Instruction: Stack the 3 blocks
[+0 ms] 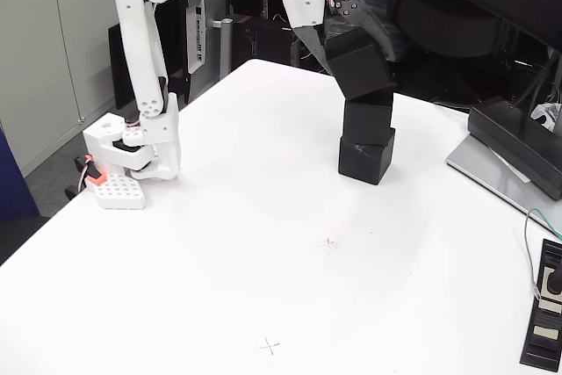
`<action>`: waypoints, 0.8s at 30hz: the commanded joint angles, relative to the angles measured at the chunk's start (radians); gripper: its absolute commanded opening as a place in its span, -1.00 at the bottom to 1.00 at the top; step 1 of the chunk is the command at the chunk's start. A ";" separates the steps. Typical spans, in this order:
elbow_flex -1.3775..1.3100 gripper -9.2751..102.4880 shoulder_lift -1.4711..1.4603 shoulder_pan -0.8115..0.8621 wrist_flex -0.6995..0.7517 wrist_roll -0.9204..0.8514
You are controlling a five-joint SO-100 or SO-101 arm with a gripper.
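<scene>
Hand: the hand (344, 34) comes in from the top of the fixed view and sits on the upper left corner of the top block (362, 66); it appears to be clenched on that block, with one dark finger running down the block's left face, though the far finger is hidden.
Top block: tilted, its upper face sloping down toward the left, resting on the middle block (368, 120) rather than flat and square with it.
Middle block: sits directly on the bottom block (366, 157), roughly in line with it and slightly narrower in this view.
Bottom block: stands on the desk (263, 243), toward the far right part of the white surface.
Key relation: the stack lies straight below the hand, so the coming move turns on a vertical line; the top block's lean means its lower face has to come level with the middle block before it is let go.
Stage, as I judge it: all three cubes are in one column, and only the seating and letting go of the top one is left.
Risk: letting go while tilted could slide the top block off, or nudge the column.
Surroundings: the arm's base (132, 160) is clamped at the desk's left edge, well apart from the stack; a dark sloped device (518, 142) lies at the right edge.
</scene>
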 commanded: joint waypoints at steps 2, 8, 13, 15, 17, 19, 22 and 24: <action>-0.006 -0.36 0.006 0.002 -0.003 -0.005; -0.005 -0.30 0.006 0.002 -0.005 -0.005; -0.005 -0.30 0.006 0.002 -0.005 -0.006; -0.006 -0.30 0.006 0.002 -0.005 -0.006; -0.011 -0.30 0.006 0.002 -0.005 -0.006; -0.015 -0.30 0.006 0.002 -0.005 -0.006; -0.014 -0.26 0.006 0.002 -0.006 -0.006; -0.005 -0.21 0.006 0.000 -0.006 -0.006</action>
